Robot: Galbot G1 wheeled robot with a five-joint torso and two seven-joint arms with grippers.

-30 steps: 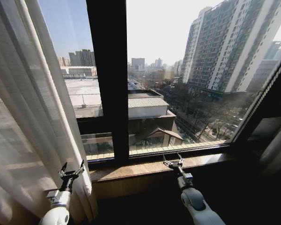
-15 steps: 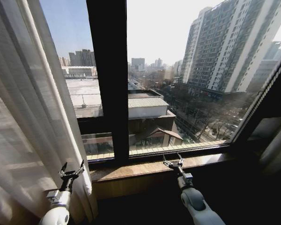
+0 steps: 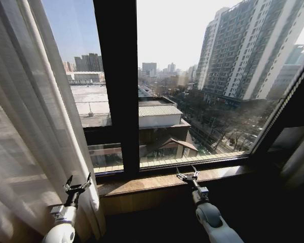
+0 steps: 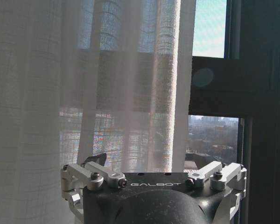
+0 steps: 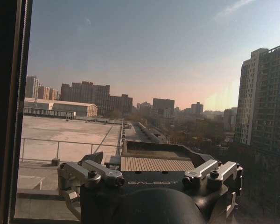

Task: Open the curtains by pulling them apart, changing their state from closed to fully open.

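The sheer cream curtain [image 3: 35,126] hangs spread at nine o'clock in the head view, covering the left part of the window [image 3: 202,86]. The left tool [image 3: 77,183] sits at seven o'clock, fingers spread wide, just before the curtain's lower edge. The right tool [image 3: 187,173] is wide too, at six o'clock over the wooden sill [image 3: 157,183], holding nothing.

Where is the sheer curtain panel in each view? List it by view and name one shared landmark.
Head view: the sheer curtain hangs at the left, beside the left gripper.
Left wrist view: it hangs ahead across most of the picture.
Right wrist view: not in it.
Shared landmark: the dark window frame.
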